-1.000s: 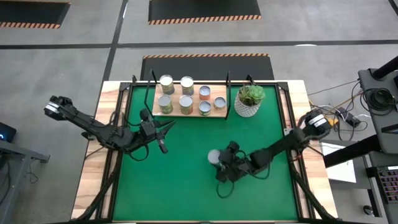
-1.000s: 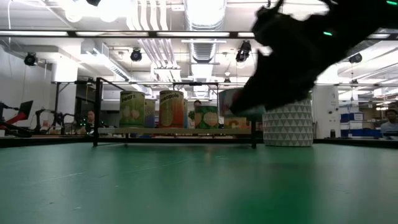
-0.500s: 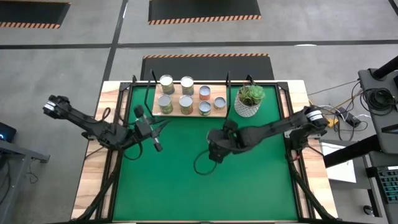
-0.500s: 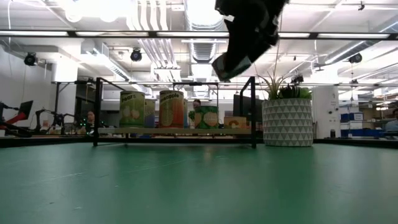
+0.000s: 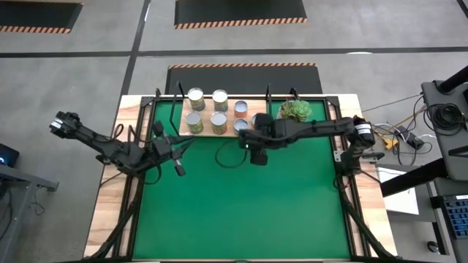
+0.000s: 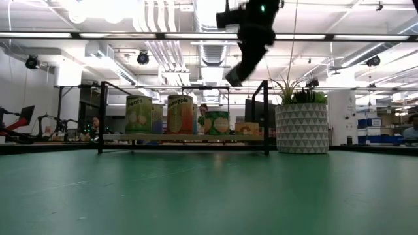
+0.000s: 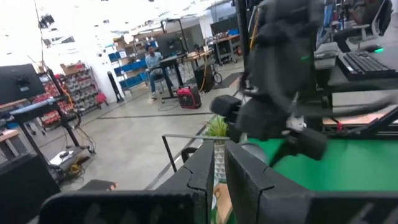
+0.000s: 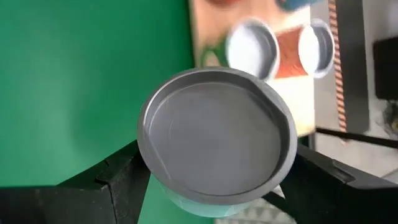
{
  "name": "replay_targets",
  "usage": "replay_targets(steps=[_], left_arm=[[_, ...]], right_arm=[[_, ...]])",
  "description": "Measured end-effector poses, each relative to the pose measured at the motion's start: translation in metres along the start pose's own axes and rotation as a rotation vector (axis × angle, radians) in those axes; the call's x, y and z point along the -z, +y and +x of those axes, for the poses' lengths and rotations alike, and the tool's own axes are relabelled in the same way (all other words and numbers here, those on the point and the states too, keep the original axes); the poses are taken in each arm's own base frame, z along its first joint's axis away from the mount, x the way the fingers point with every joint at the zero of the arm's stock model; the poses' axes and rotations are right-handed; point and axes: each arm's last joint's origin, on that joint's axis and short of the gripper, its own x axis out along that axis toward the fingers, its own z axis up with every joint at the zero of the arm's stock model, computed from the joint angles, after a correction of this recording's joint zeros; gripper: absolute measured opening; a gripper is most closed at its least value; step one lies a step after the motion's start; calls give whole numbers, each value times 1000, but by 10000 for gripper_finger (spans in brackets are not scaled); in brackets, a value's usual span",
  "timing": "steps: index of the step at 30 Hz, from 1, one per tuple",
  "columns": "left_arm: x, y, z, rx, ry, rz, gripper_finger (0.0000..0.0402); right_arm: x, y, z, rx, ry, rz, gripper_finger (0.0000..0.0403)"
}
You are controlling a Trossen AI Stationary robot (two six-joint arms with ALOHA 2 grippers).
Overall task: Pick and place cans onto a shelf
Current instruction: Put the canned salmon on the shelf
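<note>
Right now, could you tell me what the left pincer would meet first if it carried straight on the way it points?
Probably the right pincer and the can it holds; past them stands the potted plant. Depth is unclear.

A large open robotics lab or industrial workshop; bare ceiling ducts (image 6: 163, 49) and strip lights (image 6: 65, 34) run overhead; hazard-striped floor mats (image 5: 241, 13) lie on grey concrete; storage racks with blue bins (image 7: 127, 59) line the hall, where a seated person (image 7: 152, 68) works at a desk; cabled equipment (image 5: 446, 109) sits beside the green mat (image 5: 234, 212).
</note>
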Motion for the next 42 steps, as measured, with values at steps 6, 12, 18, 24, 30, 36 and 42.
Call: replay_targets(steps=[6,12,18,24,30,36,42], left_arm=[[2,-1,0,5,16,-44,20],[3,-1,0,5,20,-56,20],[3,-1,0,5,20,-51,20],[2,-1,0,5,16,-35,20],[2,-1,0,5,14,-12,20],[2,-1,0,5,14,-11,20],[2,-1,0,4,13,-13,20]], right_arm=[[7,-27,20,-2,64,-38,286],[15,-37,39,-39,92,-38,286],[16,-33,49,-39,59,-62,286],[14,-27,65,-46,76,-80,286],[16,-18,91,-42,174,-147,286],[18,-19,100,21,218,-170,286],[17,-26,104,31,210,-147,308]])
